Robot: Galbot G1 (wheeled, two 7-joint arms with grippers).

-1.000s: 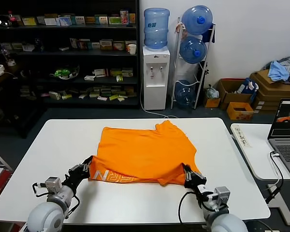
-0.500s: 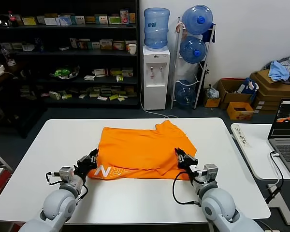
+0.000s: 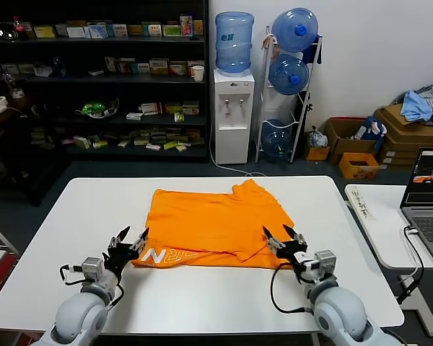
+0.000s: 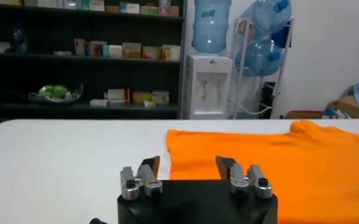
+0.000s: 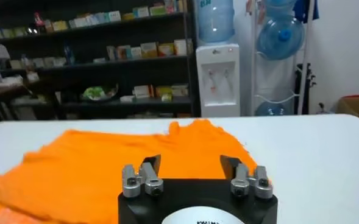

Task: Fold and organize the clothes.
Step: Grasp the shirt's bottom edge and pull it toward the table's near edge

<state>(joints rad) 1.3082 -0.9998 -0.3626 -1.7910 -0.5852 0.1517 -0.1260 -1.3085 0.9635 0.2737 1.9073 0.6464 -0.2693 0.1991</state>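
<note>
White table (image 3: 202,303) under me, stocked shelving (image 3: 94,79) and water bottles behind. Orange T-shirt (image 3: 209,223) lies partly folded at mid-table, just ahead of both my pincers. Left gripper (image 3: 128,242) is released, fingers spread, off the near left corner. Right gripper (image 3: 286,239) likewise released, empty, at the near right corner. Judgement: one fold just laid down; next move calls for a fresh grasp on an edge for a further fold. White lettering (image 3: 169,256) on the turned-up hem; I make out "N", the rest is unclear.
</note>
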